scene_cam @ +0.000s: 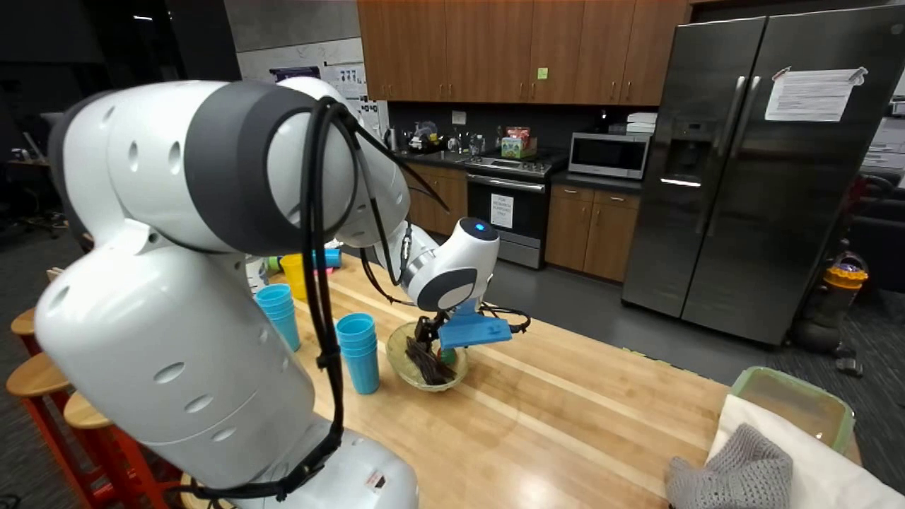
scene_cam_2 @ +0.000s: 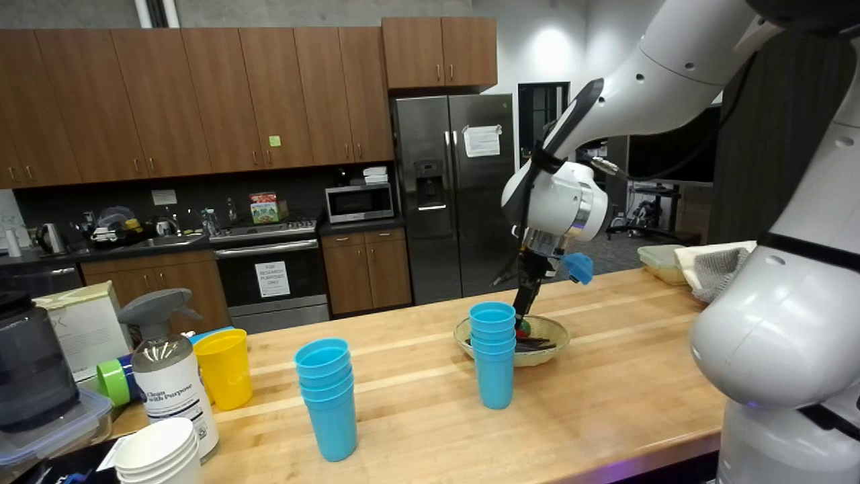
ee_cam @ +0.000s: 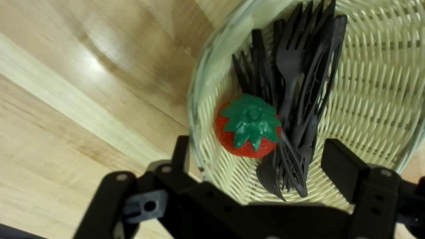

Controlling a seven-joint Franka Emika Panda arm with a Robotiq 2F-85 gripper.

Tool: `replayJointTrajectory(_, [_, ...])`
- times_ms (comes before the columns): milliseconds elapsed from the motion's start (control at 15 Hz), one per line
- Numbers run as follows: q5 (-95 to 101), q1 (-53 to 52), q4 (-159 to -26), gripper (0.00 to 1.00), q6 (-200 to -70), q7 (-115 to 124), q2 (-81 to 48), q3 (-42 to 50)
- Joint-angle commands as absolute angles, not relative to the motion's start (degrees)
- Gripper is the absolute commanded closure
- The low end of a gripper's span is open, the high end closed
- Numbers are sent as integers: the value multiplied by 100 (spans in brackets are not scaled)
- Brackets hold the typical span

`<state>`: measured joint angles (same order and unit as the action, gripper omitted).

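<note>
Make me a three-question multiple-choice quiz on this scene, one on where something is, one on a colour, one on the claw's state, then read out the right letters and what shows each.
1. Where is the toy strawberry?
A. On the stove
B. In the wicker basket
C. In the yellow cup

2. What colour are the strawberry's leaves?
A. Green
B. White
C. Purple

3. How does the claw stand?
A. Shut on a fork
B. Shut and empty
C. Open

1: B, since the wrist view shows it inside the basket, next to black cutlery.
2: A, since the leaf cap is plainly green over the red body.
3: C, since the claw is spread wide in the wrist view and grips nothing.
</note>
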<state>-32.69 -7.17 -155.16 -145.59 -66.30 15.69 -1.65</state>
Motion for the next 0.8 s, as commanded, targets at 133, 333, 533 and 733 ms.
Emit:
replayJointTrajectory(133, [-3166, -1102, -15971, 0, -15041, -6267, 2054, -127])
replayJointTrajectory(333, [-3242, -1343, -16157, 0, -15644, -6220, 2136, -116])
replayJointTrajectory(533, [-3109, -1466, -15992, 0, -15538, -6204, 1921, 52])
replayJointTrajectory(733, [-3106, -1485, -15992, 0, -15564, -6186, 1929, 55])
